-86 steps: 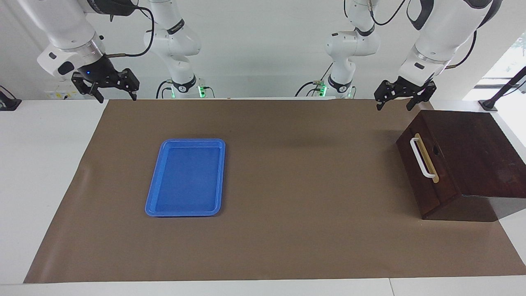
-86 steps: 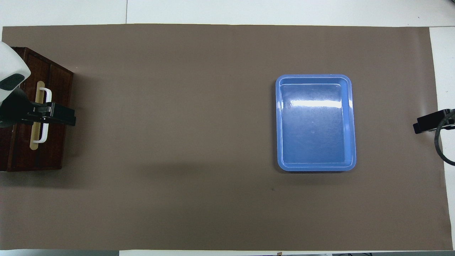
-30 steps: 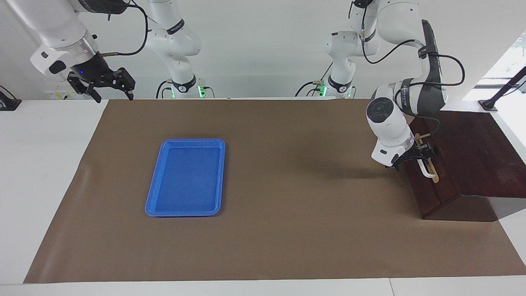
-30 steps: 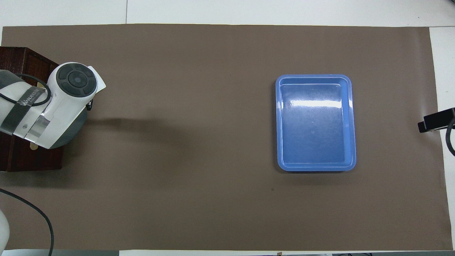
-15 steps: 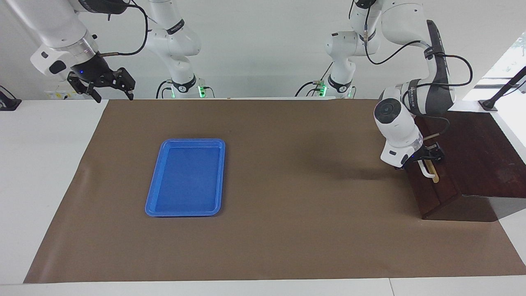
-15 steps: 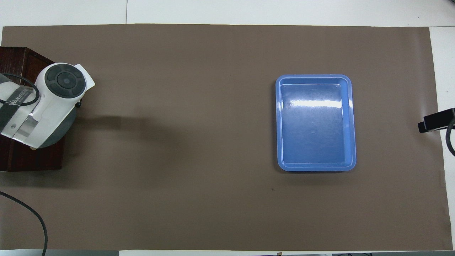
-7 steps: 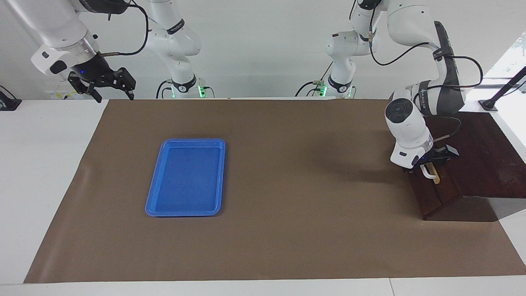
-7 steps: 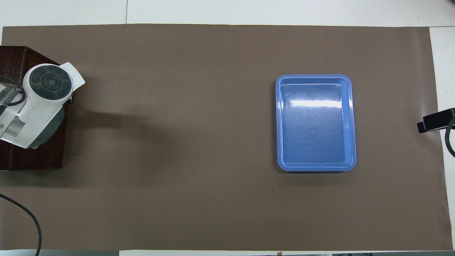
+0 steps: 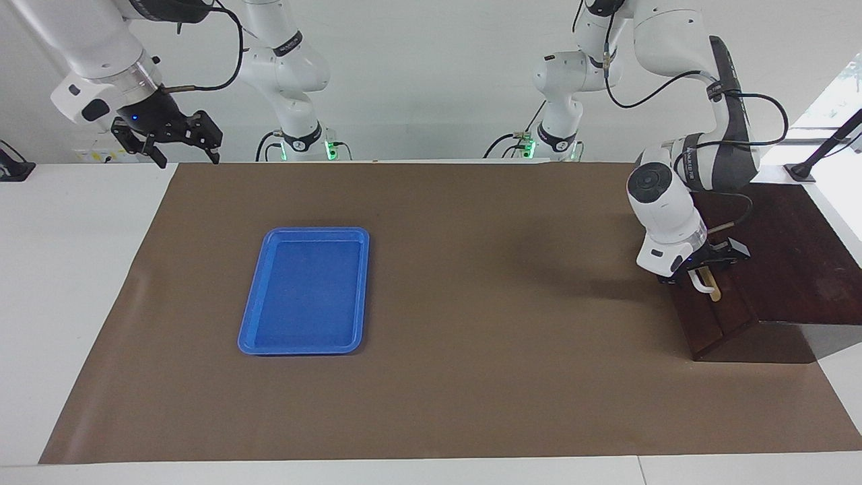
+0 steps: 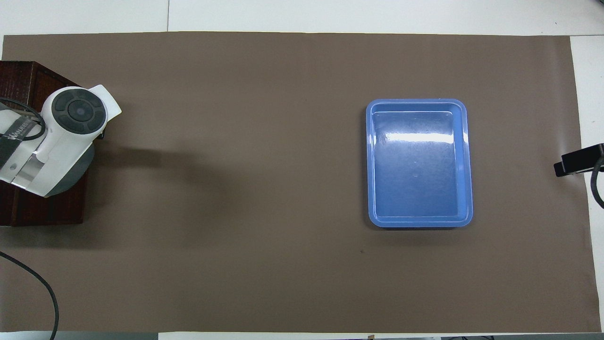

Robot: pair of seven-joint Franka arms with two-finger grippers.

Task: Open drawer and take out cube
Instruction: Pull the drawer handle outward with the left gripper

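Left arm bent down, wrist turned sideways, left gripper [image 9: 705, 267] at white handle [image 9: 704, 285] on drawer [image 9: 714, 316] front; fingers apart, straddling handle top, contact unclear. Drawer shut in dark box [image 9: 788, 256] at left arm's end of table. Cube not visible. Right gripper [image 9: 176, 138] waits raised over table edge, fingers apart, empty. Blue tray [image 9: 306, 291] on brown mat [image 9: 471, 377], well apart from both grippers' fingers.

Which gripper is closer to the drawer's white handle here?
Left. The left gripper is right at the white handle of the drawer; the right gripper waits at the right arm's end.
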